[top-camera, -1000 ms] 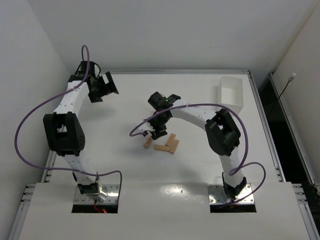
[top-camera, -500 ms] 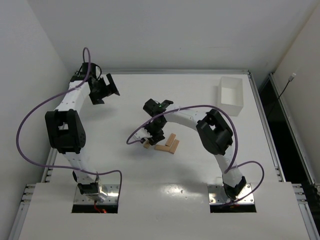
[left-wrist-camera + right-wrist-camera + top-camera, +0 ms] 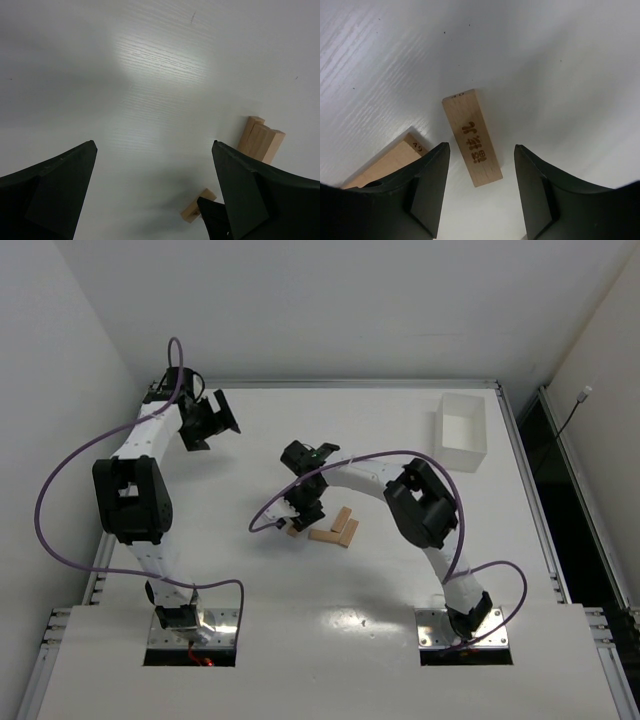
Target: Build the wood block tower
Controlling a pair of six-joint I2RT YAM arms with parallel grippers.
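Wood blocks (image 3: 336, 529): loose cluster just below centre in the top view, lying on the table (image 3: 400, 580). One flat piece sits mid-cluster with a pair angled at its right. Whether that pair lies side by side or one on the other, can't tell; too small from above.

The right gripper (image 3: 303, 511) is down over the left end of the cluster. In the right wrist view its jaws are partly spread and straddle a stamped block (image 3: 471, 137). That block lies flat on the table, long axis running up-frame, far end tilted slightly toward upper left, dark printed marks on its top face. A thin strip of table shows on each side of it, so the fingers (image 3: 427, 185) aren't touching it: open, nothing held. A second block (image 3: 387, 164) pokes out at lower left of that frame, partly hidden behind the finger there.

The left gripper (image 3: 212, 418) is in the upper left of the top view, well apart from the cluster. Its jaws are spread wide and empty, with only bare table between the fingertips in the left wrist view. At lower right of that frame, beside the right-hand finger, are a block group (image 3: 260, 139) and a smaller block end (image 3: 196, 208).

A white tray (image 3: 462, 428) sits at upper right of the top view, well apart from the cluster.
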